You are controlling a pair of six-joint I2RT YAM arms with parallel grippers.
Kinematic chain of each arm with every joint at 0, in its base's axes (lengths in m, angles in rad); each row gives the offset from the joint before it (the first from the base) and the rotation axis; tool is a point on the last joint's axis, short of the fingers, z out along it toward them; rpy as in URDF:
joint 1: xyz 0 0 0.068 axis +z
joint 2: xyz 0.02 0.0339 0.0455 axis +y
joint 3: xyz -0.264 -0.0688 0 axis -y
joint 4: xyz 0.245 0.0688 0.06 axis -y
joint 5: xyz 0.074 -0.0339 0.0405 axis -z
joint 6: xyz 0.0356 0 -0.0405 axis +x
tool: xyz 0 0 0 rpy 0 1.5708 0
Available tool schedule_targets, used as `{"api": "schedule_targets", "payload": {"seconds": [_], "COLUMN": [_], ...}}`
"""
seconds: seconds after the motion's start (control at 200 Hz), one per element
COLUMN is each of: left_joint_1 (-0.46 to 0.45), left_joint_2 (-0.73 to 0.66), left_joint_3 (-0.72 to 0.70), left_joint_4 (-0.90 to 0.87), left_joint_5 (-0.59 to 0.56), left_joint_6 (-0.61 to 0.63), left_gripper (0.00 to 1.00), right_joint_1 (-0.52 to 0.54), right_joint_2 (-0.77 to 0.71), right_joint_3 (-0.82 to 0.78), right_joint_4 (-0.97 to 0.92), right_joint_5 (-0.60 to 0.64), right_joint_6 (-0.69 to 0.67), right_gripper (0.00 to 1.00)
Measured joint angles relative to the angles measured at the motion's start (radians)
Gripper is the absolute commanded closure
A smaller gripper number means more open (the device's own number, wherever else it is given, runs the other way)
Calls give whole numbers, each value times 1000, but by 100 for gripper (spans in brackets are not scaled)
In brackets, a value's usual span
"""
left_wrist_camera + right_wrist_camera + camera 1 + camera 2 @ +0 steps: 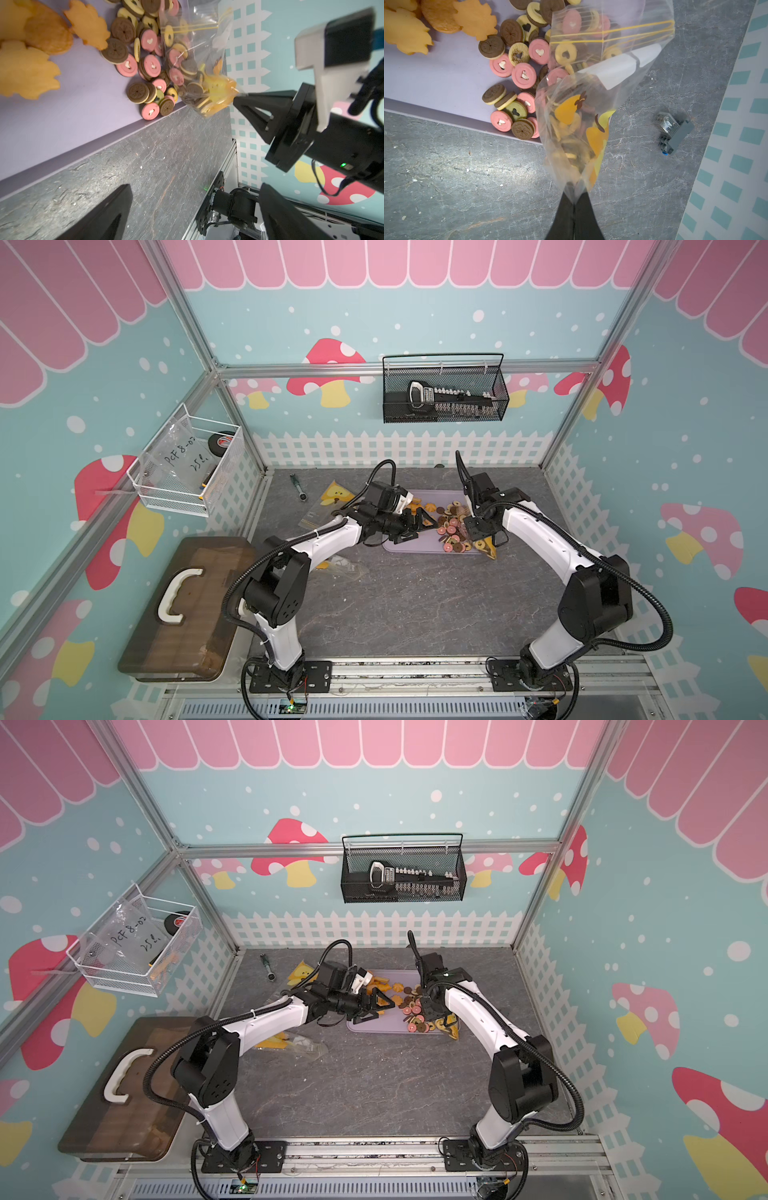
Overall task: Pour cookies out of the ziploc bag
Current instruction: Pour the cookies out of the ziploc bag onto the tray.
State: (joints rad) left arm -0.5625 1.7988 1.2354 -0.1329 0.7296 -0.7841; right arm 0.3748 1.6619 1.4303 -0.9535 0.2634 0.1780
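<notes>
The clear ziploc bag [591, 93], printed with yellow pears, is held up by its bottom corner, with my right gripper [574, 199] shut on it. Its yellow-striped mouth lies over the pile on the purple tray [425, 83]. Round pink, brown and tan cookies [521, 74] lie spilled on the tray beside golden leaf-shaped ones [27, 70]; several more remain inside the bag [193, 87]. My left gripper [195, 187] stands open with nothing between its fingers, over the tray's near edge. Both top views show the grippers [415, 522] [482, 531] flanking the cookies [415, 1011].
Two flat printed bags lie on the grey table, one behind the left arm [332, 497] and one under it [340, 566]. A small tool [298, 487] lies at the back left. A small relay block [673, 133] sits right of the bag. A brown case [183, 605] stands at the left.
</notes>
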Motion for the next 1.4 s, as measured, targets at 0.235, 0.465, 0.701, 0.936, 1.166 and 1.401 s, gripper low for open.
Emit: {"api": "schedule_targets", "payload": {"seconds": [0.235,0.465,0.701,0.936,1.166,1.401], "left_joint_1": [-32,-129,-164,-179,-233,-262], "left_joint_2": [-17,-17,-16,-17,-17,-17], "left_joint_3": [-92,-114,-116,-130,-171,-180], "left_joint_4": [103,154,196,195,195,278], "left_joint_5": [-50,-114,-155,-218,-331,-424], "left_joint_6": [-22,-20,-22,20,114,175], "left_gripper": [0,1,0,0,0,1], "right_joint_1": [0,0,0,0,0,0], "right_joint_2": [35,35,69,123,169,192], "right_joint_3": [75,135,227,290,314,381], "right_joint_4": [-59,-88,-101,-109,-102,-93], "right_joint_5": [-20,-28,-69,-126,-219,-347], "right_joint_6": [-17,-28,-36,-35,-19,18], "right_gripper": [100,100,100,100,100,100]}}
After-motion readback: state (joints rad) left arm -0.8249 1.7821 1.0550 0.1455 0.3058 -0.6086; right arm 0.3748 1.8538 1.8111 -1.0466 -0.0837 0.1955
